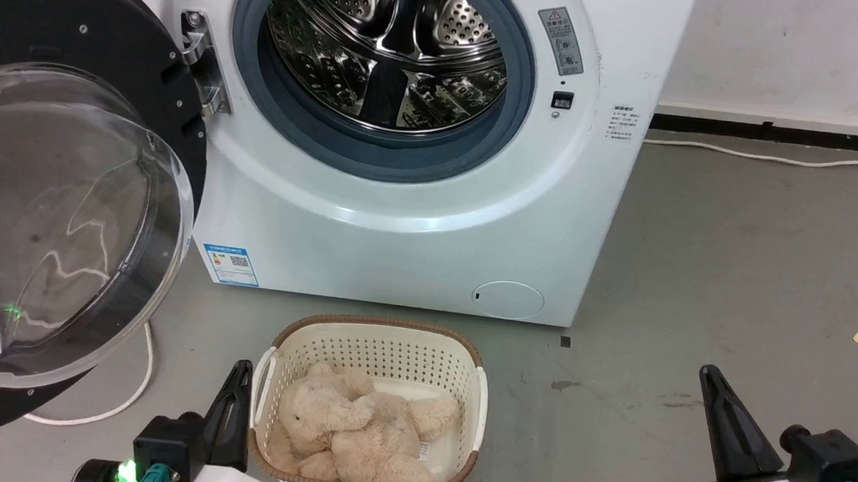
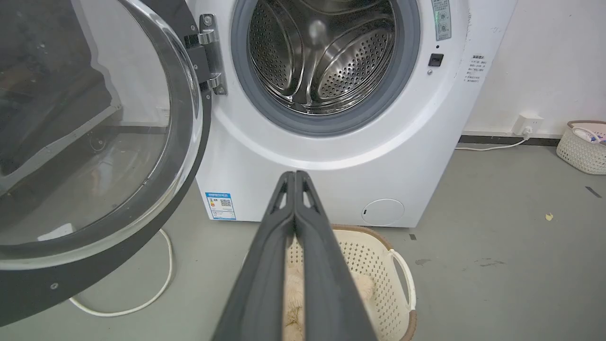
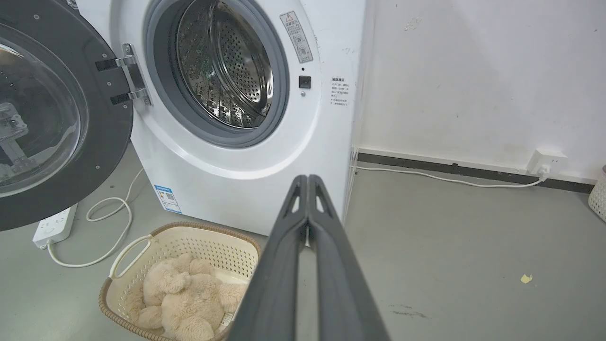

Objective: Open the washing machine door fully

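Observation:
The washing machine door (image 1: 71, 200), a black disc with a bulging clear glass bowl, stands swung out to the left on its steel hinge (image 1: 205, 64), away from the grey-gasketed drum opening (image 1: 383, 62). The door also shows in the left wrist view (image 2: 90, 142) and the right wrist view (image 3: 52, 118). My left gripper (image 1: 242, 369) is shut and empty, low beside the basket, to the right of the door and apart from it. My right gripper (image 1: 708, 375) is shut and empty at the lower right, over bare floor. Both pairs of fingers (image 2: 294, 177) (image 3: 307, 180) are pressed together.
A cream basket (image 1: 467, 360) holding a beige plush toy (image 1: 353, 428) sits on the floor in front of the white machine (image 1: 413, 255). A white cable (image 1: 127, 401) loops under the door. A power strip (image 3: 54, 225) lies left; another basket (image 2: 582, 151) stands far right by the wall.

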`<state>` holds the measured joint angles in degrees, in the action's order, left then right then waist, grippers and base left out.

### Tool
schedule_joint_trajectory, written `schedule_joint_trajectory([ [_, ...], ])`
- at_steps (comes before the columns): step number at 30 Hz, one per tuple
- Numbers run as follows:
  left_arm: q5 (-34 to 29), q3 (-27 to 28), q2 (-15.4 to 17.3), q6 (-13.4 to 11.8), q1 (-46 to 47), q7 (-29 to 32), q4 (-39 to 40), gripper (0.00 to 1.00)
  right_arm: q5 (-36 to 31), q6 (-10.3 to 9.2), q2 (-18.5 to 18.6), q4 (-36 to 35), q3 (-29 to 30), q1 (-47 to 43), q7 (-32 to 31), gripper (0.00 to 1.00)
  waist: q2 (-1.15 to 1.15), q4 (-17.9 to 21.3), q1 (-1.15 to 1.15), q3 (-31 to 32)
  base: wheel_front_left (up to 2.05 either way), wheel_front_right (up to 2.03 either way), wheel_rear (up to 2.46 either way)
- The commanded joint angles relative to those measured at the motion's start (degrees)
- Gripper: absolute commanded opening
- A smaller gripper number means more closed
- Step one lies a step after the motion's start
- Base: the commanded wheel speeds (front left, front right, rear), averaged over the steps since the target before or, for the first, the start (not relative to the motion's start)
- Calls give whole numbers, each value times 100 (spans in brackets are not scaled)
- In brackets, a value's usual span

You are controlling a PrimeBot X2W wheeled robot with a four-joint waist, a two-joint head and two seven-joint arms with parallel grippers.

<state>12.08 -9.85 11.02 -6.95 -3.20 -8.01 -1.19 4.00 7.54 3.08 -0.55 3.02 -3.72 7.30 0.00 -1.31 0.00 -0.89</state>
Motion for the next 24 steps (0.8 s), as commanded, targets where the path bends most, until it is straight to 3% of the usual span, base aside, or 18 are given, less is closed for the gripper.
schedule_joint_trajectory([
  [1,-86,58,-55,29,94,34,22,0,-47,-2,-6,15,-21,81,-33,0,0,3,0,2,0,0,0],
  [24,-372,294,-248,199,152,229,47,0,-137,-3,-10,25,-92,155,-210,0,0,35,0,24,0,0,0],
])
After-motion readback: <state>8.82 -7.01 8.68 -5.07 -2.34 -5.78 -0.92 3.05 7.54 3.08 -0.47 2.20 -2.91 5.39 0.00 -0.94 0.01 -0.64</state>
